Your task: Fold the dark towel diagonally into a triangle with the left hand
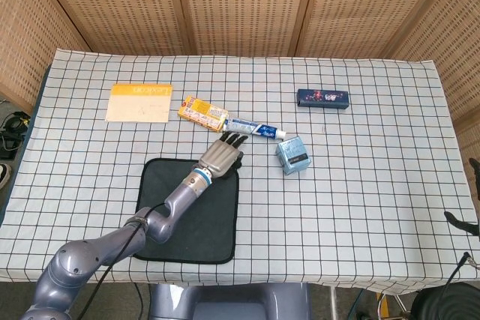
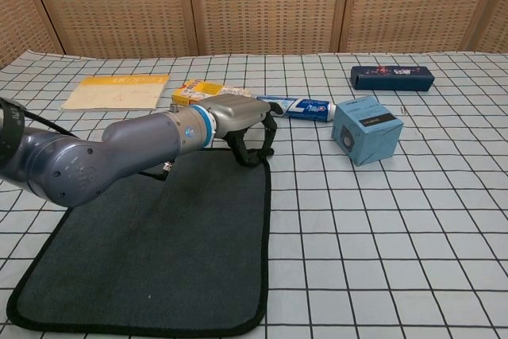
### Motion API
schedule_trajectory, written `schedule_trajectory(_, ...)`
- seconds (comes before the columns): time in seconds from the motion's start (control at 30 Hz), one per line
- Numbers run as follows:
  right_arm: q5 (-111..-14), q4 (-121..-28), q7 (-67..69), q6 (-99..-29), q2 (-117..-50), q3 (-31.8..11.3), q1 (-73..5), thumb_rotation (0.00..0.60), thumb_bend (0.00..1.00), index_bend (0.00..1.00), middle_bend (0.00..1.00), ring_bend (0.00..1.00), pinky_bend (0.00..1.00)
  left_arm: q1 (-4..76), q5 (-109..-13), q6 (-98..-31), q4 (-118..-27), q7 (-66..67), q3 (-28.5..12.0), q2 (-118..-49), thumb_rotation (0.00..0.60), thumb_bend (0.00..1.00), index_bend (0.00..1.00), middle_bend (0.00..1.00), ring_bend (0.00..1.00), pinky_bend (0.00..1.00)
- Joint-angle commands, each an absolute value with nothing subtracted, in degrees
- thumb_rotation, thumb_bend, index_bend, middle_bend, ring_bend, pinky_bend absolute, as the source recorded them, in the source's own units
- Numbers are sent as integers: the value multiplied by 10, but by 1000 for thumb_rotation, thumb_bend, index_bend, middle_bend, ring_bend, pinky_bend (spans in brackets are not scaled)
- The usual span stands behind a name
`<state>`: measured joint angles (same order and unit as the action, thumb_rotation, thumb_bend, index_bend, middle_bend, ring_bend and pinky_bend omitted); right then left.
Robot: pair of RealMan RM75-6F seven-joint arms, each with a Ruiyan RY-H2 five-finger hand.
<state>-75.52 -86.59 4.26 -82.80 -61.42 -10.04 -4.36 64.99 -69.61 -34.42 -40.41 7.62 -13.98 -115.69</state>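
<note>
Checked surface (image 1: 375, 185): dark towel (image 1: 187, 222) lies flat near me. My left hand (image 1: 221, 154) curls its fingers (image 2: 255, 148) over the far right corner; whether they grip, I cannot tell. Fabric could slip free.

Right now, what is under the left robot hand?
The far right corner of the dark towel lies under the left robot hand, whose fingers curl down onto it. Whether they have pinched the cloth is hidden. Checked tablecloth lies beneath.
</note>
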Motion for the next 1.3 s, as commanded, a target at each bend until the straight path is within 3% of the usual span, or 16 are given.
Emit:
schedule_trajectory(0.03,-756,-866,44,-829,-614,-100,-43,600,0,0,0,0,0,649,-695,-345,-407,77,-140,-1155,600,398,536,0,0,0)
schedule_trajectory(0.57,-762,-871,49,-834,-610,-99,-41,600,0,0,0,0,0,622,-705,-383,-502,86,-131,-1098,600,410,604,0,0,0)
schedule_trajectory(0.9,-775,-880,44,-842,-609,-95,-40,600,0,0,0,0,0,553,-717,-443,-702,124,-88,-982,600,411,614,0,0,0)
schedule_trajectory(1.3,-783,-886,38,-846,-609,-92,-40,600,0,0,0,0,0,476,-729,-505,-857,156,-24,-883,600,411,614,0,0,0)
